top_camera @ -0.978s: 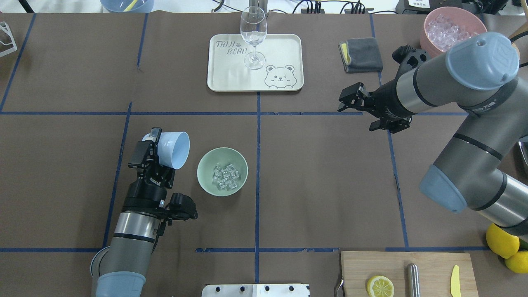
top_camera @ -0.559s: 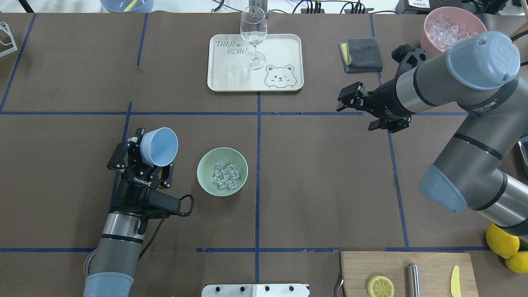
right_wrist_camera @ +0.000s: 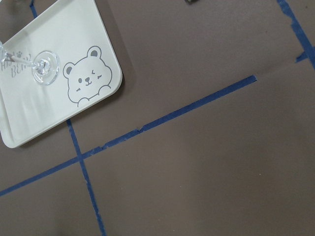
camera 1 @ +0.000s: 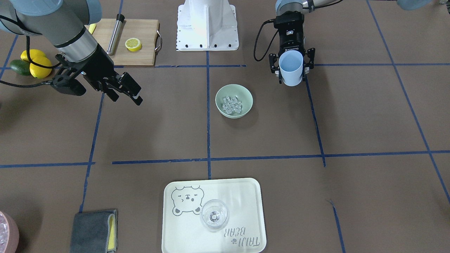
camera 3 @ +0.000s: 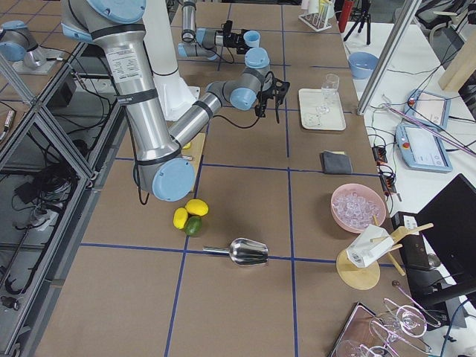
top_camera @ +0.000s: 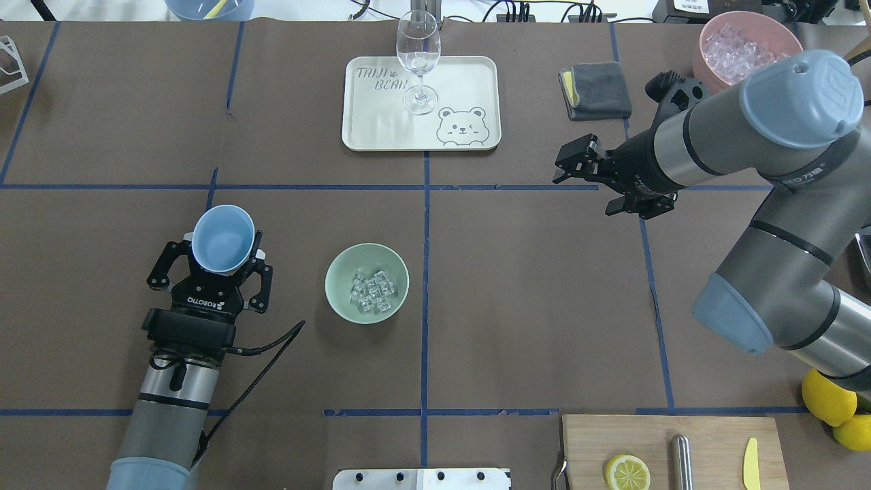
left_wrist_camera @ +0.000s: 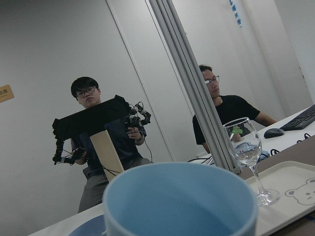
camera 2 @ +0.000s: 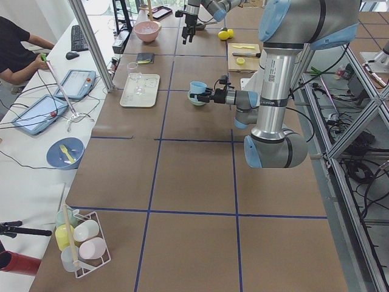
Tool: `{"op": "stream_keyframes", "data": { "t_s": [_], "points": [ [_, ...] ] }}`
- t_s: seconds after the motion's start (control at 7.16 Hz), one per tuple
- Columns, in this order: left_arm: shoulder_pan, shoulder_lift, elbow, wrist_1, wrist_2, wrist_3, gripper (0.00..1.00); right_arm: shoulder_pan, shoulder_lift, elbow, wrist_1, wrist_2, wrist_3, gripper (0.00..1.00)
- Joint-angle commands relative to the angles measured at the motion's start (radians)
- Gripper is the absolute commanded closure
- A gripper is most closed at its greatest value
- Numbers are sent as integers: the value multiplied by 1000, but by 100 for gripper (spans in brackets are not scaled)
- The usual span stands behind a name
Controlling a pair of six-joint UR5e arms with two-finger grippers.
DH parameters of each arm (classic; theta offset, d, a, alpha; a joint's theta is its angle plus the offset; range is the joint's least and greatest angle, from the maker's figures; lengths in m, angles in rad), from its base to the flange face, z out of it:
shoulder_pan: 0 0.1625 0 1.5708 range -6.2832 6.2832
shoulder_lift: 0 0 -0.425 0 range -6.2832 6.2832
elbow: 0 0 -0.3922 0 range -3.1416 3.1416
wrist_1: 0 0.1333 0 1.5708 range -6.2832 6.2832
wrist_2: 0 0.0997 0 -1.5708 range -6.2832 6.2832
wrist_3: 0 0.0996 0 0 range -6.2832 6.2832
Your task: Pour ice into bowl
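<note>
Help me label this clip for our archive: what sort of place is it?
Probably a robotics lab staged as a mock kitchen: a table marked into cells with blue tape, a person at a side desk with tablets, and props such as the wine glass on a tray.

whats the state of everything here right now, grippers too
cup, upright, empty
left gripper, shut on the cup
right gripper, open, holding nothing
bowl, upright, holding the ice
ice, piled in the bowl
wine glass, upright on the tray, looks empty
pink container, holding icy pieces
lemon, cut, face up on the board
cloth, folded
</note>
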Motion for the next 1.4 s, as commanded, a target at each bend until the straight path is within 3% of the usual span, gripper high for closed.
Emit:
{"op": "stream_keyframes", "data": {
  "t_s": [0.0,0.28,0.84,1.26],
  "points": [
    [2,158,-3,-18,-2,125,100,1,-1,7,-1,0,1,0],
    [2,268,-11,-27,-2,210,100,1,-2,10,-1,0,1,0],
    [2,507,-18,-165,-3,335,100,0,-4,11,-1,2,1,0],
    [6,506,5,-308,5,291,100,-8,-2,11,-1,2,1,0]
  ]
}}
